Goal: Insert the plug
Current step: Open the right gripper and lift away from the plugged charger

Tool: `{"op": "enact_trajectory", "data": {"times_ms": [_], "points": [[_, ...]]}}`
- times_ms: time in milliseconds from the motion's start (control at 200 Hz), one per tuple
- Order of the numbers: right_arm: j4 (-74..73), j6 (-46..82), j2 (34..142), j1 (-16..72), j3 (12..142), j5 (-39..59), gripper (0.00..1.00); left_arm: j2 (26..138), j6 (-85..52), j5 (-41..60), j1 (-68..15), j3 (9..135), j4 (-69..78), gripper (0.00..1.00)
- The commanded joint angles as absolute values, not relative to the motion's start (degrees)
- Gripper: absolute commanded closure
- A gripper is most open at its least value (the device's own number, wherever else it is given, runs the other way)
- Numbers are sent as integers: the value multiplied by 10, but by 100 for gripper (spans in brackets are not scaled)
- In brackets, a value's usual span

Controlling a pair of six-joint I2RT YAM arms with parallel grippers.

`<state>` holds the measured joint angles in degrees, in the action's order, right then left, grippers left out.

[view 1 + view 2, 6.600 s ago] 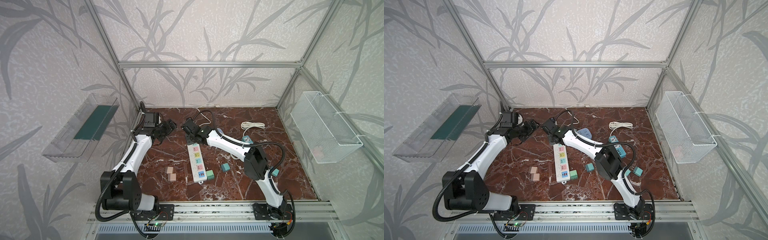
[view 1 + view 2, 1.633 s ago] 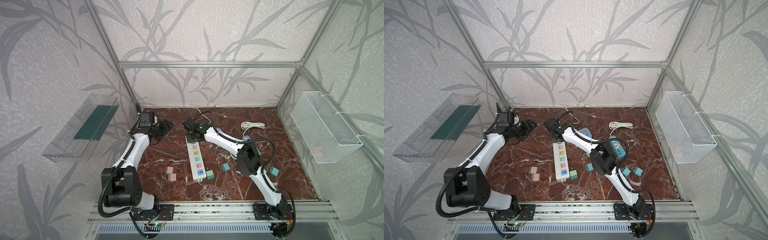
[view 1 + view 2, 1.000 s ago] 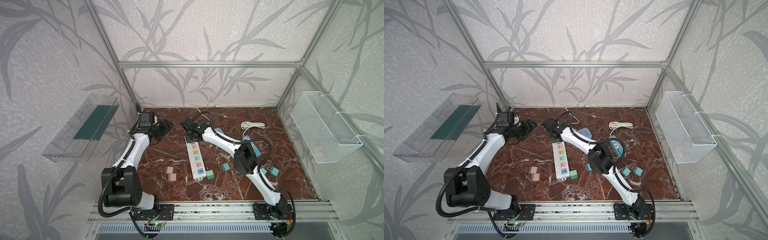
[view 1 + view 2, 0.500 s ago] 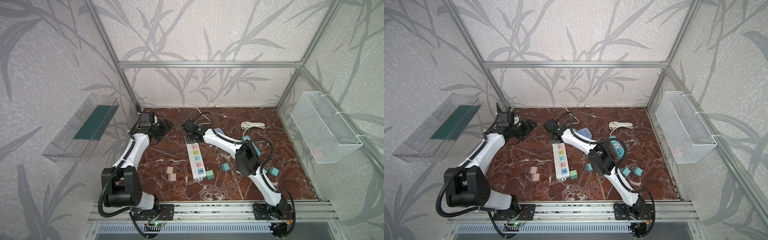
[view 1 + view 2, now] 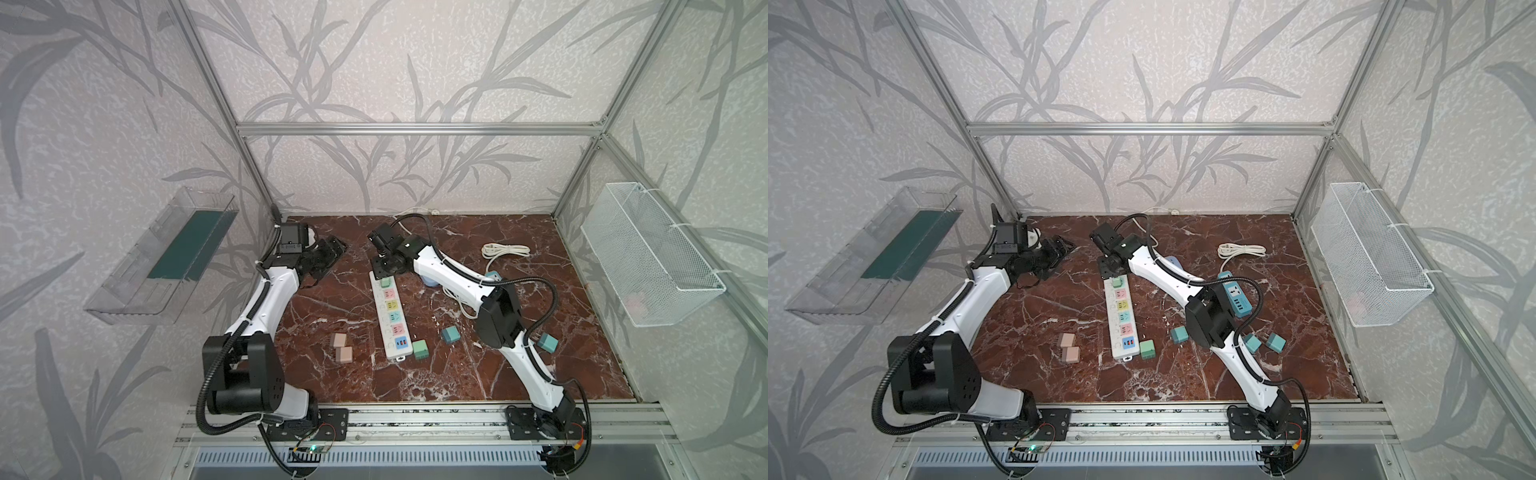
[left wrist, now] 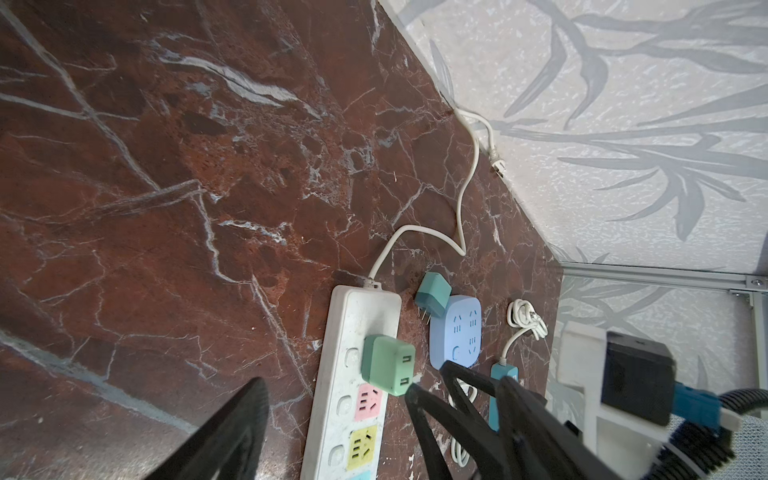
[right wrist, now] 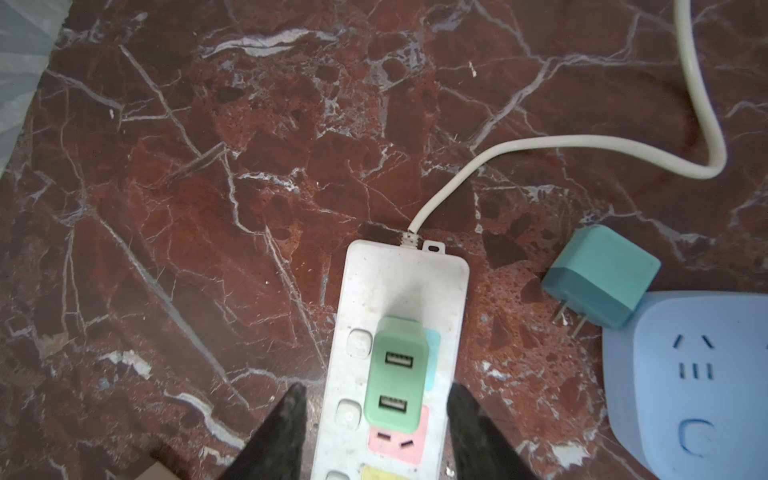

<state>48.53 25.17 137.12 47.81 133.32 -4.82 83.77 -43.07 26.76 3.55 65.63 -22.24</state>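
Only wrist views reveal USB ports (image 7: 399,359) on the green plug (image 7: 394,376).

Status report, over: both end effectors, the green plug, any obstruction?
Left end effector open, aside. Right end effector open, straddling green plug, not touching. Plug seated in end socket of white power strip. Teal plug beside strip, apart.

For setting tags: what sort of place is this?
Probably a lab robot cell: an aluminium frame with wallpapered panels boxes in a marble-look tabletop, and the left arm and right arm are bolted to a front rail.
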Motion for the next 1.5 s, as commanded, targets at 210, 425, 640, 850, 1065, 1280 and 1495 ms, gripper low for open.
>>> {"op": "enact_trajectory", "data": {"times_ms": [210, 425, 640, 850, 1065, 1280, 1495], "points": [[496, 215, 1333, 458, 1274, -42, 46, 818, -418, 262, 40, 660, -217, 14], [458, 225, 1343, 442, 1213, -23, 48, 813, -412, 255, 40, 660, -220, 15], [402, 232, 1295, 437, 1124, -19, 50, 812, -410, 254, 40, 661, -220, 15], [416, 221, 1233, 437, 1141, 7, 46, 798, -403, 257, 35, 657, -209, 14], [353, 227, 1030, 426, 934, -46, 40, 767, -370, 238, -23, 657, -194, 16], [292, 265, 811, 374, 644, -35, 50, 706, -213, 150, -135, 670, -184, 18], [291, 269, 670, 307, 499, -61, 54, 705, 22, 120, -300, 641, -186, 20]]}}
